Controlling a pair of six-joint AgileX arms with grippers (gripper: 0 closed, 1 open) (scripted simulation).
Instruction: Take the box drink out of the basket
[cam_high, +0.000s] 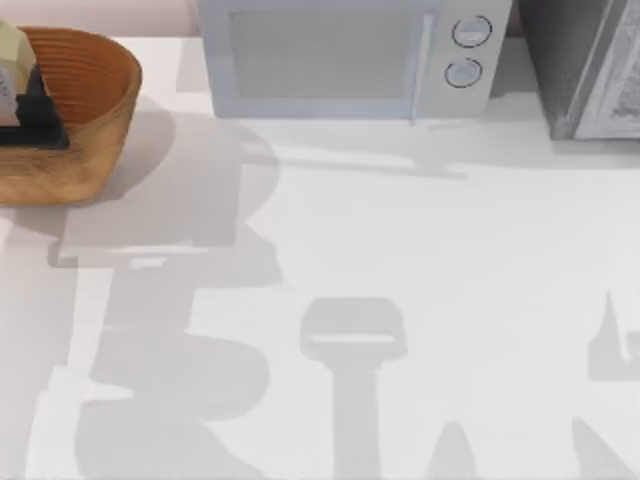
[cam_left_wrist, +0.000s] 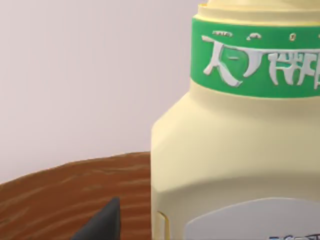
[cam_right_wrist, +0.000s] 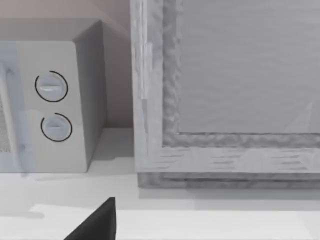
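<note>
- Left gripper (cam_high: 30, 110) is over the basket (cam_high: 95, 110) at the table's far left, open beside the drink (cam_high: 12, 50), not yet clamping it.
- Right gripper: state can't be told.

The top view looks down at a slant on the white table (cam_high: 420, 260), with the basket (cam_high: 95, 110) at its far left and the microwave (cam_high: 350, 60) along the far edge. The left wrist view sits very close to the box drink (cam_left_wrist: 235, 150), the basket's rim behind it. The right wrist view faces the microwave's dials (cam_right_wrist: 51, 86) from nearby, level with the table; the top view shares them.
</note>
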